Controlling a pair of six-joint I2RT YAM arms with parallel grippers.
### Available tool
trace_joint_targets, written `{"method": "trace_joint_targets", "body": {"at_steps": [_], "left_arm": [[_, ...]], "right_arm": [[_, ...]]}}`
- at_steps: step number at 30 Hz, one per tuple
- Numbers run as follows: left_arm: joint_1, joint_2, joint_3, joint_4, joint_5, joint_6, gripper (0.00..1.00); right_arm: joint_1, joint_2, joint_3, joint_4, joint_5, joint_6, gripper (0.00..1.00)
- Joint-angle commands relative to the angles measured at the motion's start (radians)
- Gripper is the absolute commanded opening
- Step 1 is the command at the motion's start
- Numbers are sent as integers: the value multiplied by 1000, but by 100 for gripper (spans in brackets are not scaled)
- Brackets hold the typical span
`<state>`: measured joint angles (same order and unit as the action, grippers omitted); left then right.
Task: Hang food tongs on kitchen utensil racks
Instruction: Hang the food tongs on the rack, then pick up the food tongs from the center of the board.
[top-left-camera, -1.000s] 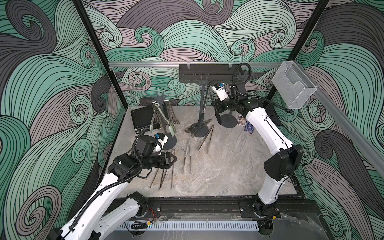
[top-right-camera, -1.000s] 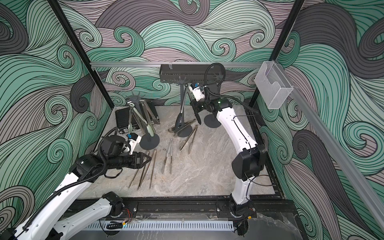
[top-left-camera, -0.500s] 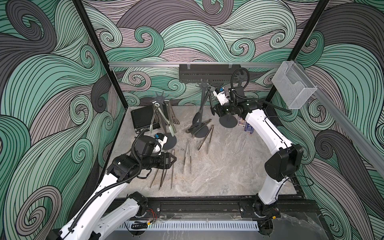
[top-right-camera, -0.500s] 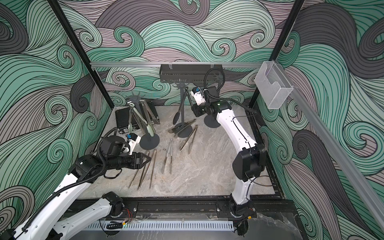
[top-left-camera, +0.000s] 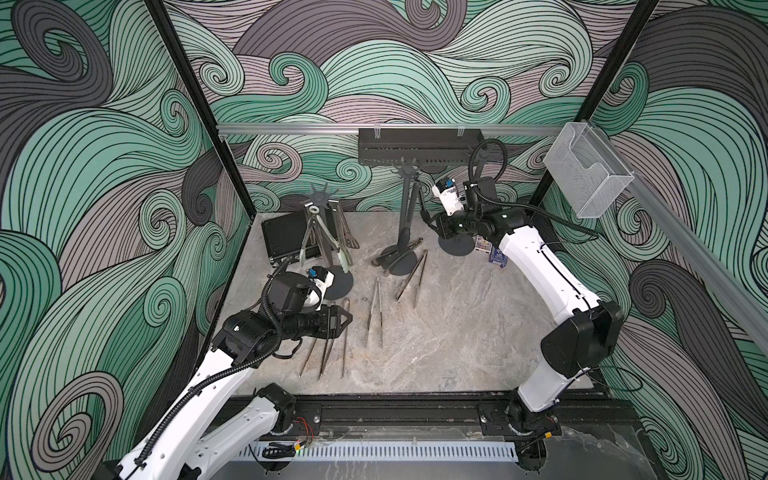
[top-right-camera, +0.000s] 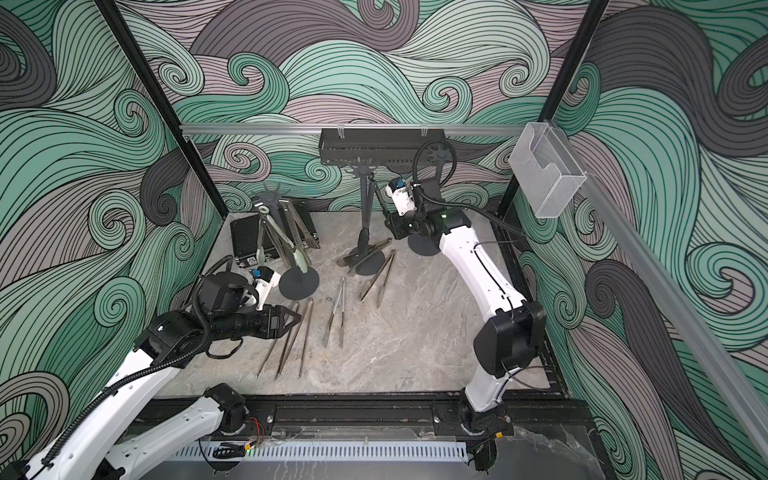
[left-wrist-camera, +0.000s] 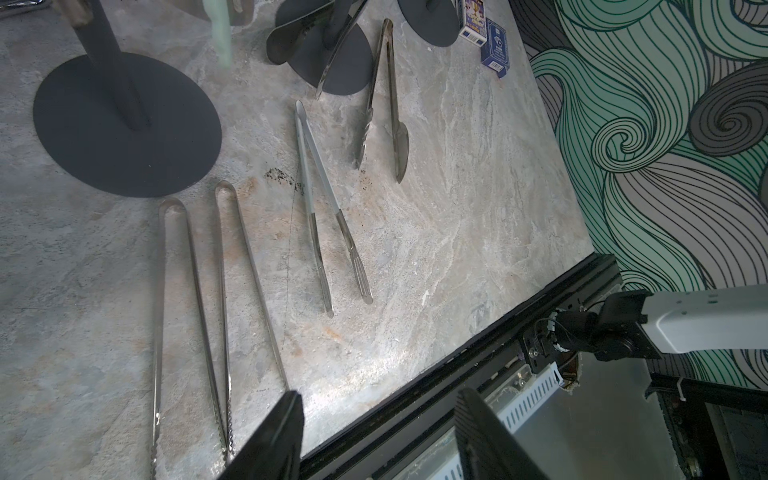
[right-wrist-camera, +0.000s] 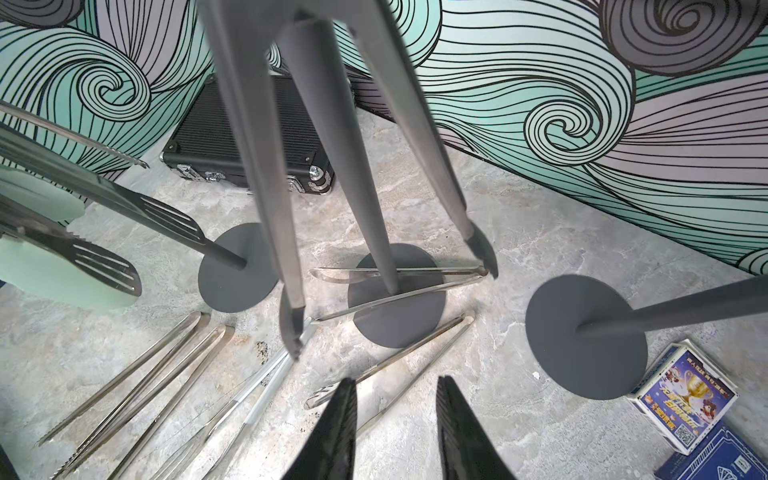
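Observation:
Three kitchen utensil racks stand at the back: left (top-left-camera: 322, 195), middle (top-left-camera: 405, 216) and right (top-left-camera: 457, 245). Black-tipped food tongs (right-wrist-camera: 266, 187) hang astride the middle rack's pole (right-wrist-camera: 345, 166). My right gripper (top-left-camera: 428, 216) (right-wrist-camera: 397, 381) is just right of them, open and empty. Pale-green-tipped tongs (top-left-camera: 347, 259) hang on the left rack with other pairs. On the table lie two long thin pairs (left-wrist-camera: 183, 311), a white-handled pair (left-wrist-camera: 324, 199) and a steel pair (left-wrist-camera: 386, 104). Another pair (right-wrist-camera: 399, 272) rests across the middle foot. My left gripper (top-left-camera: 349, 320) (left-wrist-camera: 378, 397) hovers open above the thin pairs.
A black case (top-left-camera: 286, 237) lies behind the left rack. Two card boxes (top-left-camera: 496, 257) sit by the right rack's foot. A black slotted shelf (top-left-camera: 419, 147) and a clear mesh basket (top-left-camera: 588, 174) hang on the wall rails. The black frame rail (top-left-camera: 395, 415) bounds the front edge.
My right gripper has opened and let go of the black-tipped tongs, which now hang on the middle rack, and it has drawn back slightly. The left arm has not moved.

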<state>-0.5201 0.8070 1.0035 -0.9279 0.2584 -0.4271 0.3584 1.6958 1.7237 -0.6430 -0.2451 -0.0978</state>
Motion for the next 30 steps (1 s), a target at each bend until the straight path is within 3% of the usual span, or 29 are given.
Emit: {"method": "trace_joint_targets", "body": {"at_steps": [1,9,14,24,30], "left_arm": [[6,-8,-5,-6,-8,-1,59],[6,8,-11,-9,-3,4,59],[6,9,-20,-27,-18,-6,58],[6,-5,-46,-15,-17,-7,58],[6,15,-65,-38,-29,-12,59]], "right_arm": [[-6,-37,-49,11,32,43,35],[-10,-103,-217,25,132,272,35],[0,-122,-355,54,126,461,44],[123,22,-462,148,183,710,47],[148,50,-485,167,241,755,47]]}}
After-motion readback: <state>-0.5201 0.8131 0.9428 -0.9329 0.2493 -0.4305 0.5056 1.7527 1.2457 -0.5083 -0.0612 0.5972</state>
